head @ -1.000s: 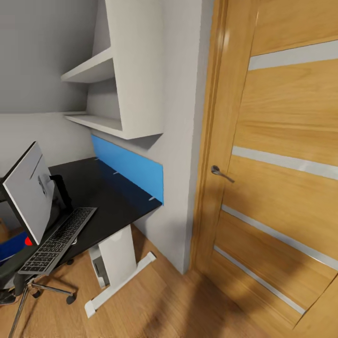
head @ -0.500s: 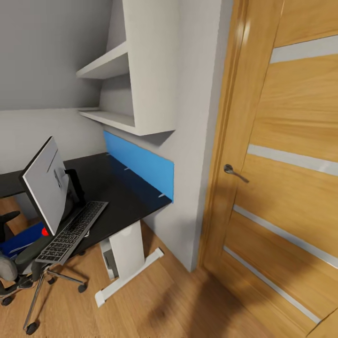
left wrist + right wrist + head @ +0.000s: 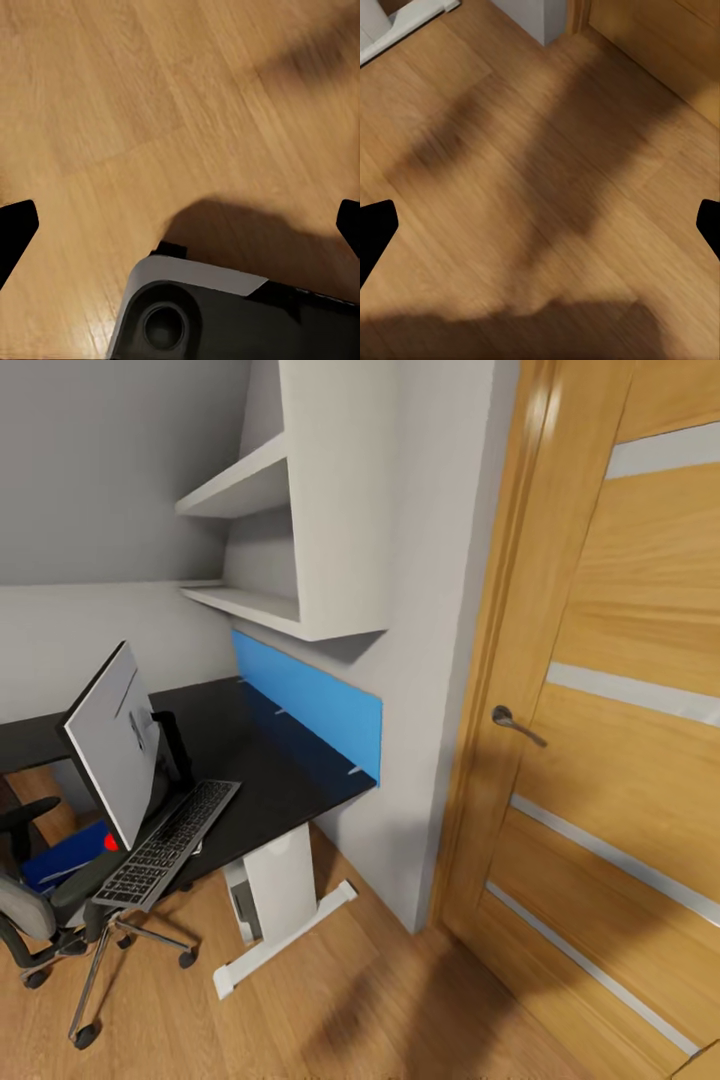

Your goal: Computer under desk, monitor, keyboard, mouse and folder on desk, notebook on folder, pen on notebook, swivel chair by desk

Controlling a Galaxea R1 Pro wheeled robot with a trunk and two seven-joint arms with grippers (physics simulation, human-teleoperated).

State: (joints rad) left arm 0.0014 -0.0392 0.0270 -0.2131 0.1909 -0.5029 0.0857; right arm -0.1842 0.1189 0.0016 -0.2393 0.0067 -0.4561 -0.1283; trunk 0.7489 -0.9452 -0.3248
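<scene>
The desk has a black top and a blue back panel and stands against the wall at left. On it is the monitor, turned so I see its light-grey back, with a red dot at a lower corner. Beside the monitor lies the keyboard, its near end reaching past the desk's edge. At lower left is the swivel chair, with the blue folder on its seat. The computer sits under the desk behind the white leg. My left gripper and right gripper both hang open over the wooden floor, holding nothing.
A wooden door with a metal handle takes up the right side. White wall shelves hang above the desk. The desk's white foot juts out onto the floor. My own base shows in the left wrist view.
The whole head view has slid rightward as the camera turned left, so more of the swivel chair and folder shows. The things themselves have not moved.
</scene>
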